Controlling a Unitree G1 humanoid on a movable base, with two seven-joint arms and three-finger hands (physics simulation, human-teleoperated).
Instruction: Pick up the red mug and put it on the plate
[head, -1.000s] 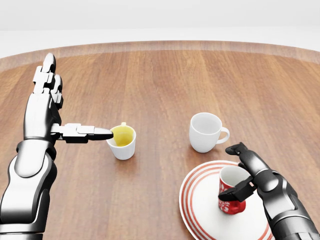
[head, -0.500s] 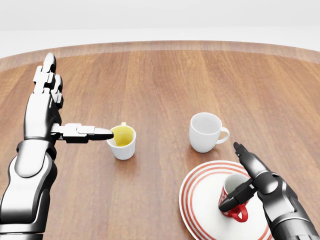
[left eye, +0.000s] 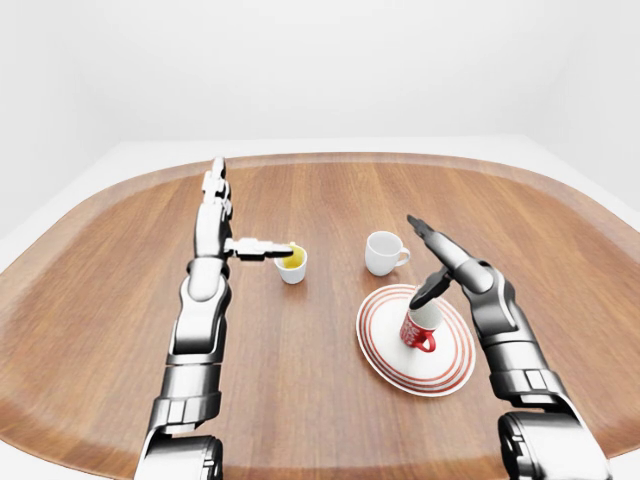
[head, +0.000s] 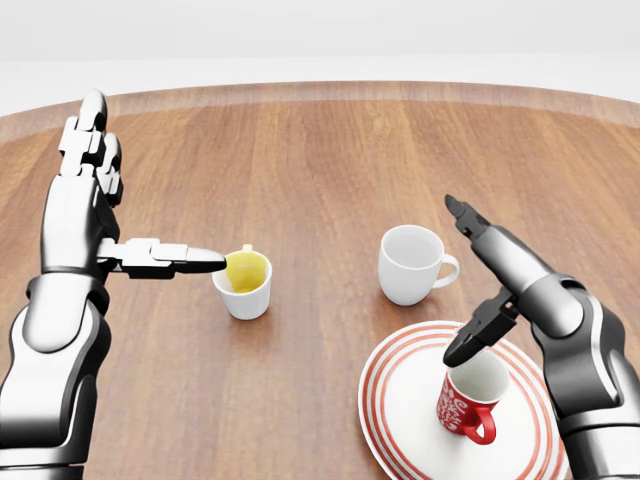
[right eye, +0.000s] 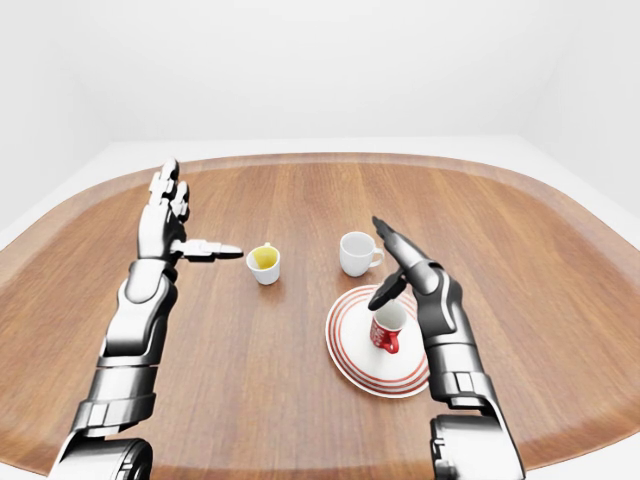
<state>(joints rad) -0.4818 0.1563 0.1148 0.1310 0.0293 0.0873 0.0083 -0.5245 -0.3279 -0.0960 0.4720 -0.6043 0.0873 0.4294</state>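
Observation:
The red mug (head: 466, 402) stands on the white plate with red rings (head: 400, 405) at the lower right of the head view, its handle toward the bottom. My right hand (head: 462, 285) is open just above the mug, fingers stretched toward the top left, thumb tip (head: 455, 355) near the rim but not gripping. My left hand (head: 130, 200) is open at the left, fingers up, with its thumb (head: 190, 262) pointing at a yellow-lined mug.
A small white mug with a yellow inside (head: 245, 285) stands left of centre, by my left thumb. A plain white mug (head: 408, 265) stands just above the plate. The round wooden table (left eye: 320, 190) has its rim all around.
My right hand has let go of the red mug and risen above it, with fingers spread. The mug stays on the plate, handle turned toward the bottom. My left hand rose slightly.

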